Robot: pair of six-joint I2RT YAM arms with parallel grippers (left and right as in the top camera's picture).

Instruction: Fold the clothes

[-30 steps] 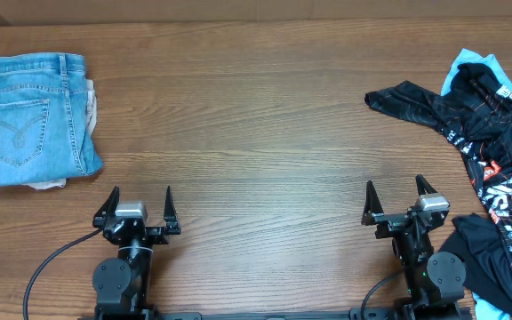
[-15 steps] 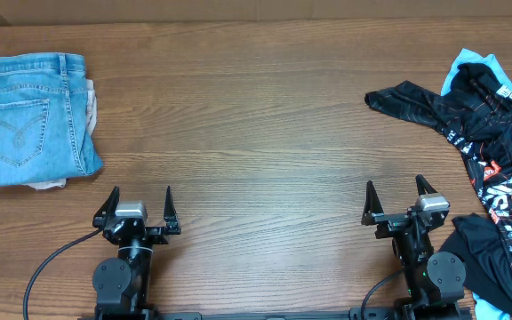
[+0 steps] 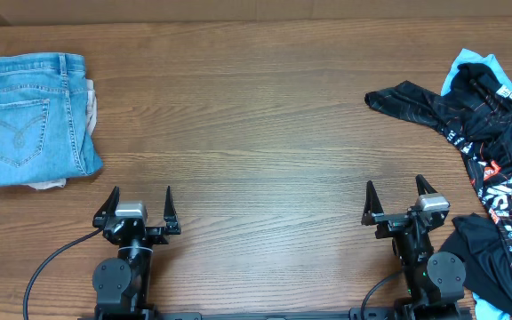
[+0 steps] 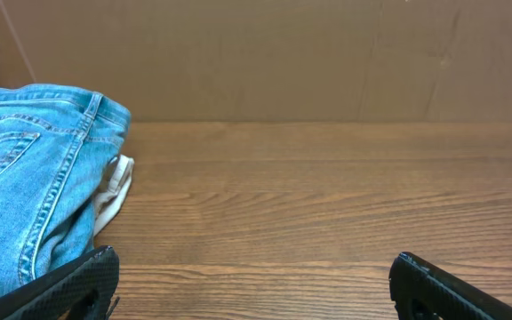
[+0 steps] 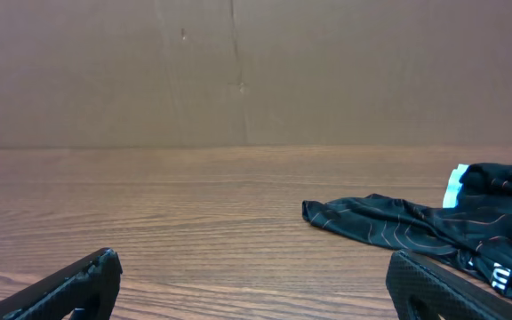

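Observation:
The clothes, a black jersey (image 3: 469, 120) with thin orange lines and white lettering, lie crumpled at the table's right edge; one sleeve reaches left. In the right wrist view the jersey (image 5: 398, 227) lies ahead and to the right. My right gripper (image 3: 396, 193) rests open near the front edge, just left of the heap, with nothing between its fingers. The same right gripper (image 5: 252, 267) shows only bare wood between its jaws. My left gripper (image 3: 140, 197) stands open at the front left, and the left gripper (image 4: 252, 271) is empty too.
Folded light-blue jeans (image 3: 32, 120) lie at the far left on a pale cloth; the jeans (image 4: 25, 187) also fill the left of the left wrist view. A light-blue garment (image 3: 471, 64) and a plain black one (image 3: 492, 258) lie among the heap. A cardboard wall (image 5: 238, 71) backs the table.

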